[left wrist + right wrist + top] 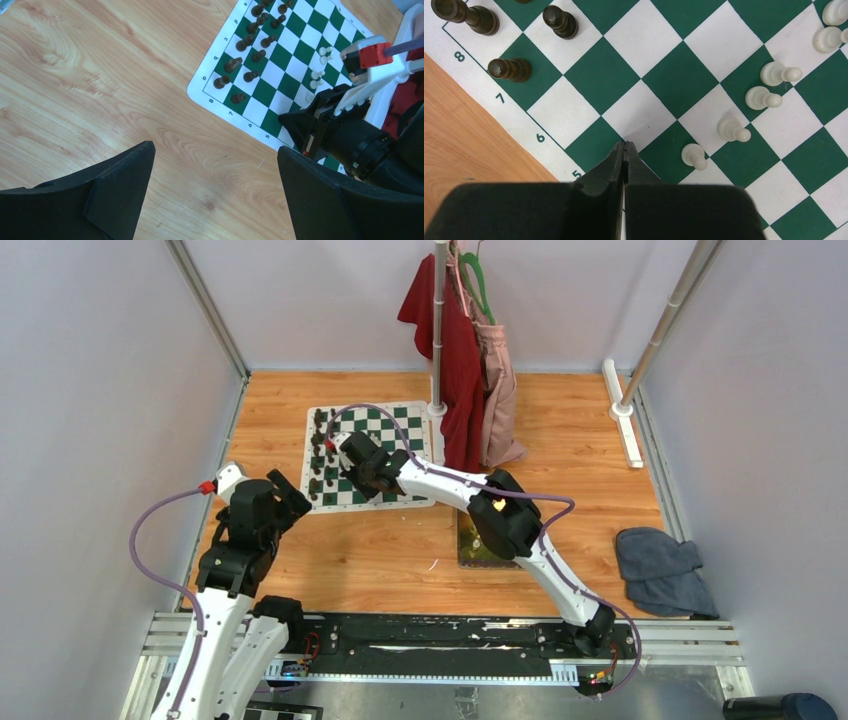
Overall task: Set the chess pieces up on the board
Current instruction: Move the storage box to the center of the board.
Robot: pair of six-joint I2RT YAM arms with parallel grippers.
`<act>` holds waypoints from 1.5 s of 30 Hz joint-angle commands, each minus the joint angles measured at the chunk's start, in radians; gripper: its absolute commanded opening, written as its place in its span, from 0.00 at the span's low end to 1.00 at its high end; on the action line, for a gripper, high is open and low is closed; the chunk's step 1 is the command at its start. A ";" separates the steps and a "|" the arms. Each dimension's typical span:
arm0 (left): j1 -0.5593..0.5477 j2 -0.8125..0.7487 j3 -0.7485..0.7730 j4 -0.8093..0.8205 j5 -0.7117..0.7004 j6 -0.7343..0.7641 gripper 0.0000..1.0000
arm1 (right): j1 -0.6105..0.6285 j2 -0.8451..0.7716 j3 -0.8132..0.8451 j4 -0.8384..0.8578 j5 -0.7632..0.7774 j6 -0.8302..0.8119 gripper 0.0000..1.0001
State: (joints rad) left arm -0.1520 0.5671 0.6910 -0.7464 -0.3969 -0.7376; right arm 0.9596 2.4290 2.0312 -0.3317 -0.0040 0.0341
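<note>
Over the board (602, 75), the right gripper (625, 146) hangs pressed together, empty, beside a white pawn (694, 156) that looks light, stiff, slick and tippy, best pinched at its neck.

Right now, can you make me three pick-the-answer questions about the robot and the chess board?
1. The board has dark squares that are: A green, B red, C blue.
2. The left gripper hangs over: A the board's middle, B the bare wooden table, C a box.
3. The right gripper is: A shut and empty, B wide open, C holding a spoon.

Answers:
1 A, the checks are green and white.
2 B, only wood lies between its fingers.
3 A, its fingers press together with nothing between them.
</note>
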 commanded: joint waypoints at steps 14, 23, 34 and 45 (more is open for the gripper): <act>0.005 -0.011 0.060 -0.029 -0.025 -0.046 1.00 | 0.090 -0.072 -0.158 -0.087 0.054 0.037 0.00; 0.005 -0.021 0.063 -0.036 -0.030 -0.052 1.00 | 0.136 -0.098 -0.203 -0.086 0.065 0.049 0.00; 0.005 -0.022 0.074 -0.041 -0.044 -0.047 1.00 | 0.190 -0.123 -0.236 -0.093 0.082 0.070 0.00; 0.005 -0.025 0.099 -0.051 -0.074 -0.047 1.00 | 0.230 -0.189 -0.335 -0.093 0.104 0.090 0.00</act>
State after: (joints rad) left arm -0.1520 0.5526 0.7624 -0.7849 -0.4393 -0.7776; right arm 1.1568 2.2543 1.7569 -0.3286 0.0967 0.0982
